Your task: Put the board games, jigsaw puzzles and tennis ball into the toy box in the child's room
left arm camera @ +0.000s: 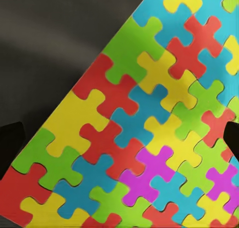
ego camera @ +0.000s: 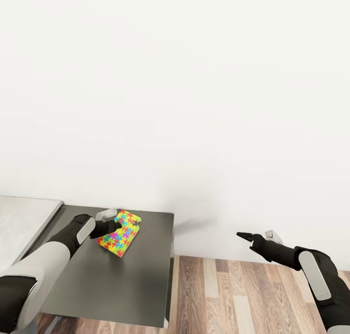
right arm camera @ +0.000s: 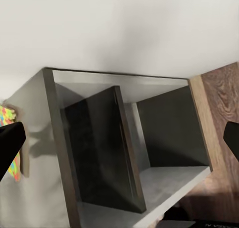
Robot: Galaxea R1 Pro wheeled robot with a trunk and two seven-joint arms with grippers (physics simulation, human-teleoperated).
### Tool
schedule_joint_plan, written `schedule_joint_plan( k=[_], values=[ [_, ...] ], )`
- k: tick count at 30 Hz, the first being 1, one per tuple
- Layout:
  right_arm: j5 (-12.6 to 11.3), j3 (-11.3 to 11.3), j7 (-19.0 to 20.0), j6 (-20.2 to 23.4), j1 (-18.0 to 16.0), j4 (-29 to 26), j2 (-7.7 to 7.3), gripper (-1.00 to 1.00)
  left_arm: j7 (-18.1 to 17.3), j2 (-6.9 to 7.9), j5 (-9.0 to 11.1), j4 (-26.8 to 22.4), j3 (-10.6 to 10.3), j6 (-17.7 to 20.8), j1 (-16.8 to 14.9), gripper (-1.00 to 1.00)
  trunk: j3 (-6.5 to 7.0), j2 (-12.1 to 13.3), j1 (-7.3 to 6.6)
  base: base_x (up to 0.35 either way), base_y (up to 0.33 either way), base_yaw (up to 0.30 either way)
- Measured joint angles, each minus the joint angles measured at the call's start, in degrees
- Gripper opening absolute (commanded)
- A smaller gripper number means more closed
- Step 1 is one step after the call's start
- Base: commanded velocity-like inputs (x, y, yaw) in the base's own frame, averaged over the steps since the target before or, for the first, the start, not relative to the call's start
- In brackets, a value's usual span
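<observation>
Head view: left gripper (ego camera: 113, 225) is at the near edge of a jigsaw puzzle (ego camera: 119, 234), which sits tilted over the dark grey cabinet top (ego camera: 131, 285); can't tell whether it's pinching it. Right gripper (ego camera: 243, 236) hangs over the wood floor (ego camera: 233, 295), fingers spread open. Right wrist view shows an open cabinet compartment (right arm camera: 169, 138) with nothing inside; white wall (ego camera: 175, 81) behind.
</observation>
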Motion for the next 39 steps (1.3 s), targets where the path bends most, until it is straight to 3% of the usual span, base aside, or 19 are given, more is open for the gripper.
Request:
schedule_joint_plan(
  k=[7, 19, 39],
  values=[
    [0.00, 0.00, 0.00, 0.00, 0.00, -0.02, 0.00, 1.00, 0.00, -0.03, 0.01, 0.00, -0.05, 0.00, 0.00, 1.00, 0.00, 0.00, -0.01, -0.092, -0.083, 0.000],
    [0.03, 0.00, -0.01, 0.01, 0.00, -0.03, 0.00, 1.00, 0.08, -0.10, -0.01, 0.01, -2.20, -0.10, 0.00, 1.00, 0.00, 0.00, -0.01, -0.070, -0.078, 0.000],
    [-0.01, 0.00, 0.00, 0.00, 0.00, -0.03, 0.01, 1.00, 0.00, -0.13, -0.01, 0.01, -2.30, -0.10, 0.00, 1.00, 0.00, 0.01, -0.01, -0.005, -0.124, 0.000]
  ],
)
